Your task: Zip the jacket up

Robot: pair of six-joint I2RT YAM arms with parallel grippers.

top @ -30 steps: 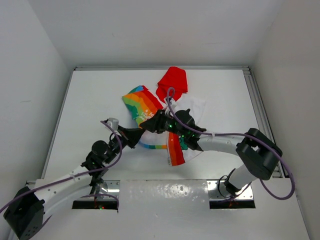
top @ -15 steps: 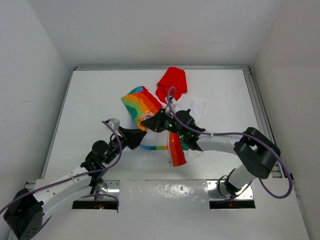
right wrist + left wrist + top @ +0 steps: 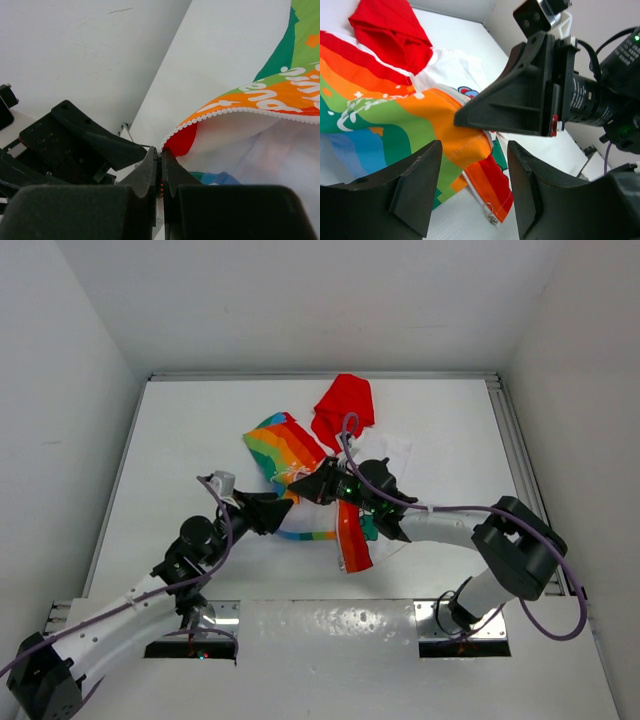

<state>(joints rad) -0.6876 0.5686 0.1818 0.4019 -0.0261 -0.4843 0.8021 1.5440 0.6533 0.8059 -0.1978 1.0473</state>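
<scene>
The jacket (image 3: 284,445) lies crumpled mid-table, rainbow-striped, its red hood (image 3: 345,405) at the far side and white lining (image 3: 392,452) showing. My right gripper (image 3: 161,154) is shut on the jacket's front edge, right at the white zipper teeth (image 3: 210,114). In the top view it (image 3: 300,486) holds that edge lifted. My left gripper (image 3: 474,146) stands open just left of it, around nothing. Between the left fingers (image 3: 415,190) I see an orange-red flap (image 3: 492,182) on the table, with a metal zipper slider (image 3: 489,211) at its corner.
White walls close the table on three sides, with a metal rail (image 3: 520,470) along the right edge. The two grippers sit nearly tip to tip; the right gripper body (image 3: 530,95) fills the upper left wrist view. Purple cables (image 3: 345,435) loop above the jacket.
The left gripper has opened, let go of the jacket's edge and drawn back slightly left. The right gripper has shut on that edge.
</scene>
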